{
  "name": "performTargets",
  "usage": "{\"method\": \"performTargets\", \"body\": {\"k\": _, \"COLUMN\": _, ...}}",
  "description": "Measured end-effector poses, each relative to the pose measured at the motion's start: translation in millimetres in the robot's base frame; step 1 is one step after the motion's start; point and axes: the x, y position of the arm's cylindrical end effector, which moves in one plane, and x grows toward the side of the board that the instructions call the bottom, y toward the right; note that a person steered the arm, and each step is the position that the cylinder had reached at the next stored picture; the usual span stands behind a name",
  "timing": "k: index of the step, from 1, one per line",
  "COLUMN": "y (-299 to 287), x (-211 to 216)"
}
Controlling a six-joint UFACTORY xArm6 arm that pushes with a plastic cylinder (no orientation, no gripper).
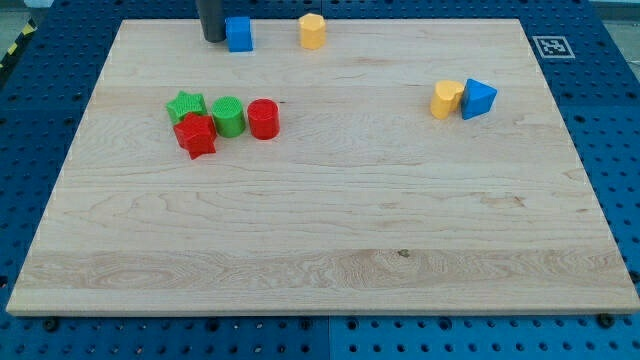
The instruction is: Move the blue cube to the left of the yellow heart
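One dark rod comes down at the view's top left, and its tip (214,39) stands just beside the left face of the blue plastic cube (239,33), touching it or nearly so. The arm carries no gripper, so there are no jaws to stand apart or together; the rod holds nothing and can only push.

The blue cube sits near the top edge of the light wooden tabletop (330,220). The yellow plastic heart (446,99) lies well apart from it, toward the view's right and somewhat lower, with a blue triangular block (479,98) touching its right side. A yellow, roughly hexagonal block (313,31) stands near the cube on its right, on about the same line.

By the look of it, the step in hand is the start of the push: the tip is placed on the cube's far side from the goal. The next move seems to call for a shove rightward and downward, steering under the yellow hexagonal block and stopping just left of the heart without knocking it.

Off at the left, a green star block (185,105), a red star block (196,134), a green cylinder (228,116) and a red cylinder (263,118) are clustered, clear of that path.
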Motion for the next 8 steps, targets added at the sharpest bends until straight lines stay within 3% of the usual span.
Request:
{"method": "performTargets", "body": {"k": 4, "y": 137.5, "x": 4.5}}
{"method": "performTargets", "body": {"k": 8, "y": 220.2, "x": 117.8}}
